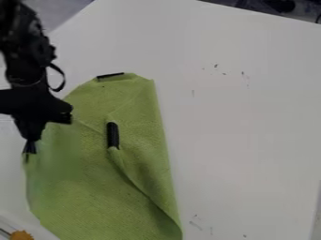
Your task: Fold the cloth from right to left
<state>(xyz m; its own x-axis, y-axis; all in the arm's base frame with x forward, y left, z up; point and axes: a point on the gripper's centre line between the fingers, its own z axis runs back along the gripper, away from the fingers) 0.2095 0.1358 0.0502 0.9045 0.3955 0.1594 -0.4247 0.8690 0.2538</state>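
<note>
Black robot gripper (29, 147), its opening and any hold impossible to tell, is at the left edge of a rumpled green fabric cloth (94, 187), where any release should be low and gentle.

Table: white top (251, 140), its far edge slanting from 11 toward 2 o'clock
Marks: small dark specks (216, 66) between 1 and 2 o'clock; faint scratches (195, 225) between 5 and 6
Orange item: lumpy, at the border between 7 and 8 o'clock (22, 235)
Backdrop: grey surface (56, 8) at 11 o'clock; dark, unclear objects (280, 4) near 1
</note>
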